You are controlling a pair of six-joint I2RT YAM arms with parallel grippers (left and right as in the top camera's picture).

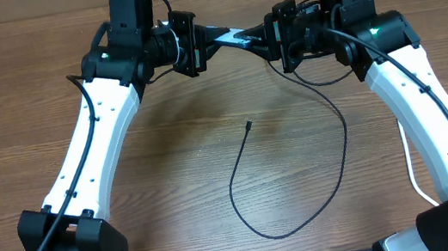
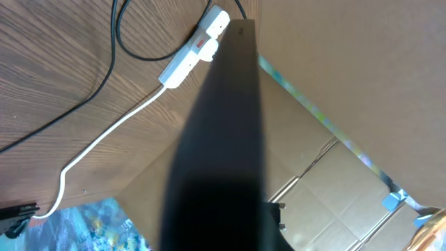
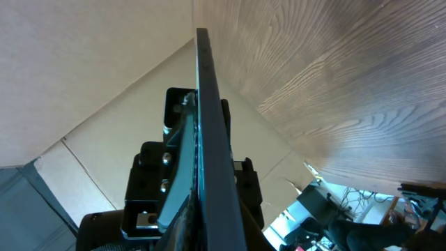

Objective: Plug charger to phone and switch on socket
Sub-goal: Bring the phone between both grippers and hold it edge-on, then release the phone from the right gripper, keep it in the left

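Two robot arms meet above the middle of the far edge of the wood-grain surface [image 1: 169, 167], with the slim black-framed, light-blue-screened smartphone [image 1: 234, 37] carried between them, clear of the wood. The left fingers [image 1: 203, 41] are pressed together on one end of the phone. The left wrist camera sees it only as a dark slab running straight out from the grip. The right fingers [image 1: 275, 36] meet the opposite end, and the right wrist view shows the handset edge-on, very close to the lens, but whether that side is clamping or letting go cannot be told. The shared hold looks like a hand-over, probably meant to leave one arm steadying the phone with its port exposed while the other goes for the plug-in end. The long thin black charger cable [image 1: 345, 135] lies loose in a wide loop across the middle of the surface, sweeping toward the near edge. Its small connector tip [image 1: 248, 125] sits at the centre, untouched and well apart from the phone. The white two-outlet power strip with red markings [image 2: 191, 52] rests on the surface below the right wrist, and its thick white cord [image 2: 104, 136] trails away from it. The strip is hidden in the overhead view. Neither the plugging-in nor the switch appears done yet.
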